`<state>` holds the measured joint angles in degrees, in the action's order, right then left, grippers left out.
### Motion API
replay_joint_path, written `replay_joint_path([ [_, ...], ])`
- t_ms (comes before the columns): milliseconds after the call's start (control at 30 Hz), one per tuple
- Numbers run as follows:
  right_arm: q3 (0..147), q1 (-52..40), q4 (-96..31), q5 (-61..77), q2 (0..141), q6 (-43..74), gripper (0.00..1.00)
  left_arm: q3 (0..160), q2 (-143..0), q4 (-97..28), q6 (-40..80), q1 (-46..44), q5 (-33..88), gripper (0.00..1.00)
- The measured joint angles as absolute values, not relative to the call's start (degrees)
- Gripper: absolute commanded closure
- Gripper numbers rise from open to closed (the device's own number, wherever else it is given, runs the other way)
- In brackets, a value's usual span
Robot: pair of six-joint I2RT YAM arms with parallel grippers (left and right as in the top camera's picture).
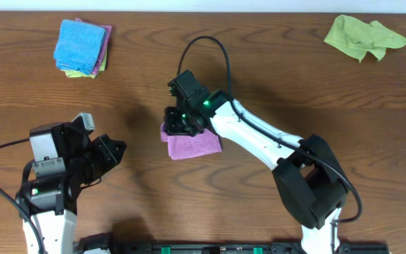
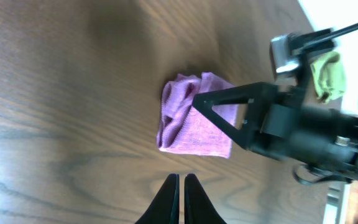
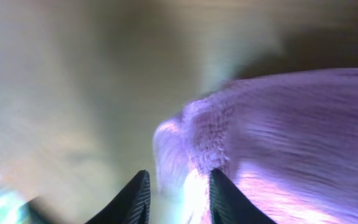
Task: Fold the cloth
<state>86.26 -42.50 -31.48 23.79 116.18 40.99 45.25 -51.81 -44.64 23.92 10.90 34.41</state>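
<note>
Cloth (image 1: 196, 146), purple, soft napped weave, lies folded into a rough rectangle near the middle of the dark wood-grain table (image 1: 294, 70). Its left edge is bunched and rumpled; the right part lies flat.

Right gripper (image 1: 180, 123) sits over that bunched left edge. The overhead view hides its fingers under the wrist housing. The right wrist view, badly blurred, shows two dark fingers (image 3: 135, 199) held apart, with the cloth's rounded fold just ahead of the gap. Contact cannot be told.

Left gripper (image 2: 181, 193) is drawn back toward the near-left of the table, well apart from the cloth, with its two thin black fingers pressed together on nothing. Its camera alone shows the creases along the cloth's folded side.

Far-left corner: stack of folded cloths (image 1: 82, 46), blue on top. Far-right: crumpled green rag (image 1: 364, 37). Bare wood lies all round the purple cloth.
</note>
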Motion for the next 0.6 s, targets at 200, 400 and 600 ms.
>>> replay_joint_path([
  [200, 86.4, -42.0, -31.0, 36.2, 116.2, 39.6, 0.98, 45.2, -54.9, -44.6, 23.6, 10.9, 33.4, 0.87],
  [400, 86.5, -34.3, -41.8, 30.2, 113.0, 36.9, 0.98, 41.5, -59.7, -40.1, 22.3, 10.5, 32.9, 0.33],
  [600, 86.6, -31.4, -51.1, 17.3, 111.3, 34.4, 0.99, 34.0, -66.9, -27.5, 22.2, 3.9, 32.8, 0.05],
])
